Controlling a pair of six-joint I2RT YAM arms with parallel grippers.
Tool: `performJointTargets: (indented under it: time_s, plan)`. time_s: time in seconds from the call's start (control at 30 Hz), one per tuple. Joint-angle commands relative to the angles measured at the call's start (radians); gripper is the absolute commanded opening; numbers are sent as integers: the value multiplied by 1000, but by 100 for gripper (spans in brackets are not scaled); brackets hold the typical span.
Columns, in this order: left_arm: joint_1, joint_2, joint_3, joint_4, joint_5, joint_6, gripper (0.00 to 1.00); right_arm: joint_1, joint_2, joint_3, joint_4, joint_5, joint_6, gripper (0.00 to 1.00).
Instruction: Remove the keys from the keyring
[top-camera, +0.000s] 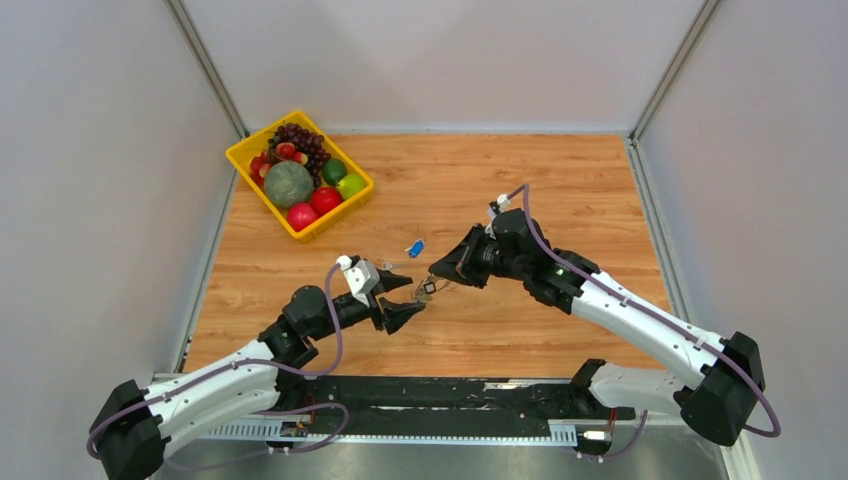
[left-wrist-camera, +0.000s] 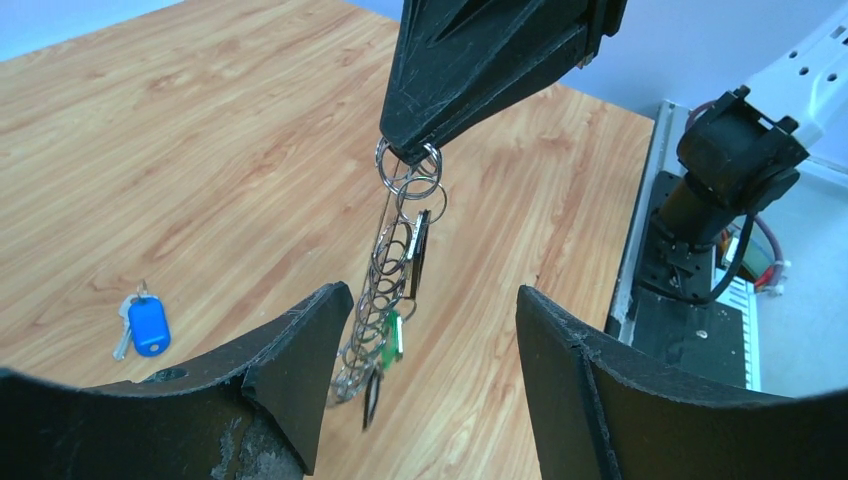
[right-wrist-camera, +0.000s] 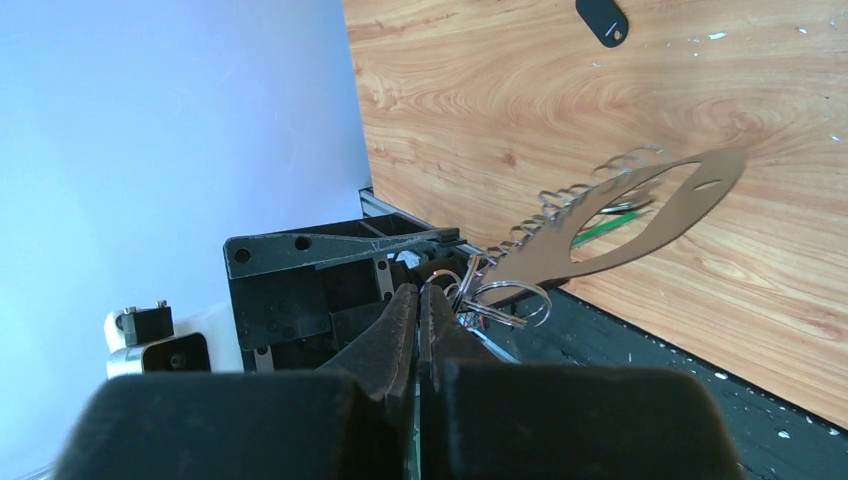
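My right gripper (top-camera: 432, 277) is shut on the top rings of the keyring (left-wrist-camera: 408, 168) and holds it above the table. From it a string of small silver rings (left-wrist-camera: 375, 290) hangs down, with black (left-wrist-camera: 419, 250) and green (left-wrist-camera: 394, 336) tagged keys on it. In the right wrist view the keyring (right-wrist-camera: 640, 210) is a flat brassy loop beyond the shut fingertips (right-wrist-camera: 405, 305). My left gripper (left-wrist-camera: 425, 350) is open, one finger on each side of the lower end of the bunch. Its left finger (left-wrist-camera: 300, 360) is very close to the rings; I cannot tell if it touches them.
A blue-tagged key (left-wrist-camera: 147, 322) lies loose on the wooden table (top-camera: 560, 200), left of the bunch. A dark tag (right-wrist-camera: 602, 20) lies on the wood in the right wrist view. A yellow basket (top-camera: 243, 157) of fruit stands at the back left.
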Motion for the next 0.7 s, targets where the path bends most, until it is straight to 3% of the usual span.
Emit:
performJointTargets:
  time_s: [0.0,0.23,0.53,0.67]
  plan:
    - [-18,44,15,96,-23,82,72,-3,-32,4,65,-15,39,0]
    - [-63,146,57,157,-57,115,67,-3,-36,-16,79,-32,45,0]
    - [-94,201,82,177,-132,176,74,-2,-35,-31,103,-72,40,0]
    - [-96,221,97,174,-119,192,63,-3,-35,-37,110,-78,36,0]
